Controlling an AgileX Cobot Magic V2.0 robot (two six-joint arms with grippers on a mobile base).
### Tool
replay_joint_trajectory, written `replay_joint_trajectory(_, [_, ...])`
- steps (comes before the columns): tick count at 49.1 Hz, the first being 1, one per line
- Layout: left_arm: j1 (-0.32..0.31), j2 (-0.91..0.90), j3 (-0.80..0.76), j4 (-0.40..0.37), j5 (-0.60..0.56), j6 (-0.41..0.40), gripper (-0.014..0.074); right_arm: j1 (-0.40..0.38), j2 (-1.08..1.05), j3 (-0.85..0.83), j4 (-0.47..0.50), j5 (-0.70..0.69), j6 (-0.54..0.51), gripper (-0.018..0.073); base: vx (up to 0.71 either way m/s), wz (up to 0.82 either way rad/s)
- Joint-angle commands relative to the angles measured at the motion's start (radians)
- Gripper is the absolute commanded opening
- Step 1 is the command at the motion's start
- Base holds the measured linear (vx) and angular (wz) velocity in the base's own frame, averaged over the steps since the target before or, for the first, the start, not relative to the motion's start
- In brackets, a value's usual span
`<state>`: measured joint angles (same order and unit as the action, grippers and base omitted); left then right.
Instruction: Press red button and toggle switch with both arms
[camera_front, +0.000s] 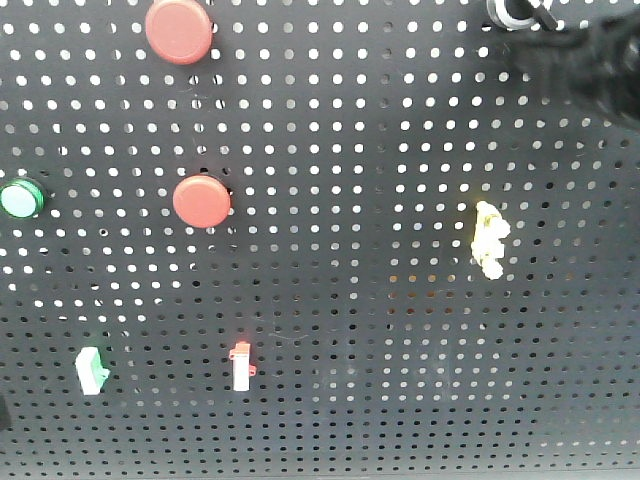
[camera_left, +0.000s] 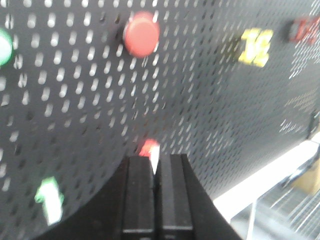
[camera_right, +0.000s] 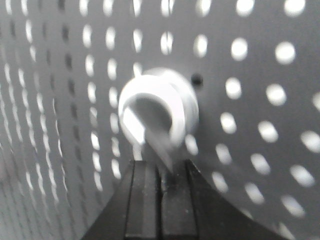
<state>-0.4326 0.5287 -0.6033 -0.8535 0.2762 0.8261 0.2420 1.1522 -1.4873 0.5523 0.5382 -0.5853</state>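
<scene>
Both closed together, left claw (camera_left: 156, 162), right claw (camera_right: 161, 167), toggle switch (camera_right: 159, 107) lever pointing downward

Front view: even light, mostly sharp; holes in the dark surface (camera_front: 400, 150) glow white from behind.
Left wrist view: slight blur, holes soft but still separate spots.
Right wrist view: soft focus; toggle switch (camera_right: 159, 107) ring washed out by glare, edges hazy.
</scene>
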Motion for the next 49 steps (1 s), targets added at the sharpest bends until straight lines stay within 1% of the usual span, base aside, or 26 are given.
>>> replay_joint_trajectory(1, [0.002,-0.013,0.029,-0.011,-0.066,-0.018,0.0002,-0.007,-0.090,0.049,-0.012,-0.087,-0.003,-0.0003,0.00,0.00])
replay_joint_trajectory(5, [0.002,-0.035,0.091,-0.011,-0.068,-0.043,0.0002,-0.007,-0.182,0.185,-0.031,-0.153,-0.013,-0.0003,0.00,0.00])
replay_joint_trajectory(8, [0.002,-0.064,0.149,-0.011,-0.060,-0.046,0.0002,-0.007,-0.276,0.304,-0.050,-0.207,-0.017,-0.0003,0.00,0.00])
replay_joint_trajectory(15, [0.002,-0.171,0.251,-0.011,-0.033,-0.044,0.0002,-0.007,-0.546,0.649,-0.092,-0.317,-0.055,-0.0003,0.00,0.00])
replay_joint_trajectory(18, [0.002,-0.215,0.278,-0.010,-0.033,-0.041,0.0002,-0.007,-0.654,0.763,-0.102,-0.329,-0.055,-0.0003,0.00,0.00])
replay_joint_trajectory(24, [0.002,-0.280,0.314,0.033,-0.044,-0.031,0.0002,-0.007,-0.875,0.970,-0.106,-0.332,-0.059,-0.0003,0.00,0.00])
replay_joint_trajectory(27, [0.002,-0.279,0.322,0.052,-0.072,-0.024,0.0002,-0.007,-0.962,1.047,-0.106,-0.364,-0.059,-0.0003,0.00,0.00])
replay_joint_trajectory(31, [0.002,-0.266,0.322,0.058,-0.120,-0.024,0.0002,-0.007,-1.037,1.117,-0.105,-0.438,-0.059,-0.0003,0.00,0.00])
replay_joint_trajectory(36, [0.002,-0.258,0.322,0.056,-0.168,-0.024,0.0002,-0.007,-1.072,1.171,-0.105,-0.512,-0.058,-0.0003,0.00,0.00])
replay_joint_trajectory(40, [0.002,-0.257,0.322,0.056,-0.155,-0.025,0.0002,-0.007,-1.074,1.194,-0.090,-0.502,-0.050,-0.0003,0.00,0.00])
replay_joint_trajectory(49, [0.002,-0.257,0.322,0.056,-0.154,-0.025,0.0002,-0.007,-1.074,1.227,-0.090,-0.478,-0.050,-0.0003,0.00,0.00])
